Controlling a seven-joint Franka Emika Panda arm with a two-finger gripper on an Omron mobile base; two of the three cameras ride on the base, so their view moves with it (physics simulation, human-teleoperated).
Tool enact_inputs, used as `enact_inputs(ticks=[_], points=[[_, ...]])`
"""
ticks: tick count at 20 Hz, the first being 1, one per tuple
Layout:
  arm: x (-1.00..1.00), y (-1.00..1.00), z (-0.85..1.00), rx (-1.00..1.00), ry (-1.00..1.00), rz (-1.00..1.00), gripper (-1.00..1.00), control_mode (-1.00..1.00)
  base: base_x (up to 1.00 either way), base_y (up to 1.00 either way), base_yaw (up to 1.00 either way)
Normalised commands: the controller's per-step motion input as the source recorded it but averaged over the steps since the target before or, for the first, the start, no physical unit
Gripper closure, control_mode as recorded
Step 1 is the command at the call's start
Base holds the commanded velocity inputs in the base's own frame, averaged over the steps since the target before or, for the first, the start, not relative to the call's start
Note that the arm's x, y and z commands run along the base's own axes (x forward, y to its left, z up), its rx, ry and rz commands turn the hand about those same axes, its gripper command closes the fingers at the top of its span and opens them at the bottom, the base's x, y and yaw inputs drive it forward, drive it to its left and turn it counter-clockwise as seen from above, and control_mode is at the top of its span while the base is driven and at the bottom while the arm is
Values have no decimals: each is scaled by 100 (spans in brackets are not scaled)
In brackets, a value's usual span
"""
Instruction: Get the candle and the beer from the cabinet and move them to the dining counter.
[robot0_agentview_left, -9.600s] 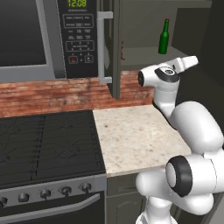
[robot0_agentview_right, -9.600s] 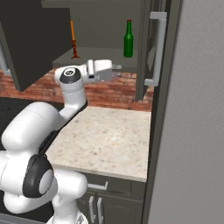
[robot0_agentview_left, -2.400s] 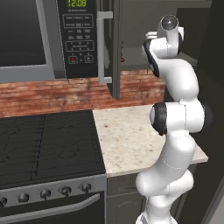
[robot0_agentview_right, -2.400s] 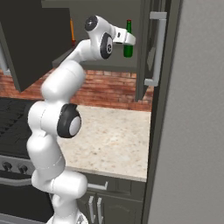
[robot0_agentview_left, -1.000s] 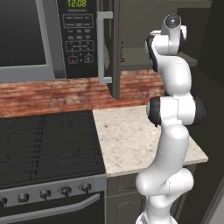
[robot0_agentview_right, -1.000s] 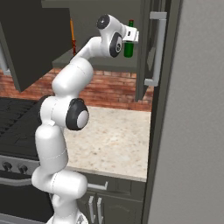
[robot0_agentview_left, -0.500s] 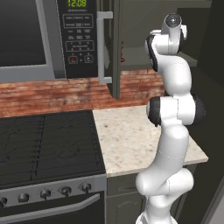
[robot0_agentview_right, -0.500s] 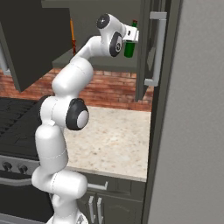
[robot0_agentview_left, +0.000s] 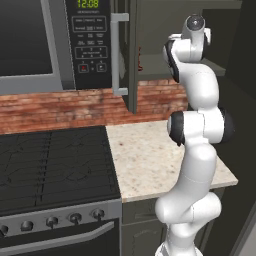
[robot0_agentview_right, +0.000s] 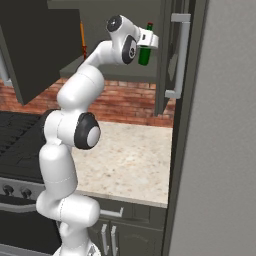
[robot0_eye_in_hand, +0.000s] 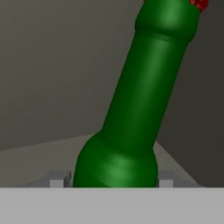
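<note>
Reaching high above the speckled surface (robot0_agentview_right: 130, 160), the hand (robot0_agentview_right: 149, 41) is clamped on the beer (robot0_agentview_right: 145, 50) inside the open cabinet (robot0_agentview_right: 172, 60); behind, the candle (robot0_agentview_right: 83, 37) stands on the cabinet shelf.

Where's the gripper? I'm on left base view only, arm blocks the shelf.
Observer: At the beer inside the cabinet; the gripper sits around its upper body.
Operator: Closed on it?
Observer: Looks so; in the hand view the beer sits between the fingertips.
Operator: Lifted?
Observer: Can't tell; its base is hidden.
Operator: Candle?
Observer: The candle stands on the same shelf, apart from the bottle.
</note>
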Motion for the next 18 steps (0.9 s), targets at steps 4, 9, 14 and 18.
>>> enact_inputs(ticks=[4, 9, 14, 18], points=[[0, 7, 0, 0, 0, 0, 100, -100, 0, 0, 0], [0, 0, 0, 0, 0, 0, 100, -100, 0, 0, 0], [0, 0, 0, 0, 0, 0, 100, -100, 0, 0, 0], [0, 0, 0, 0, 0, 0, 100, -100, 0, 0, 0]])
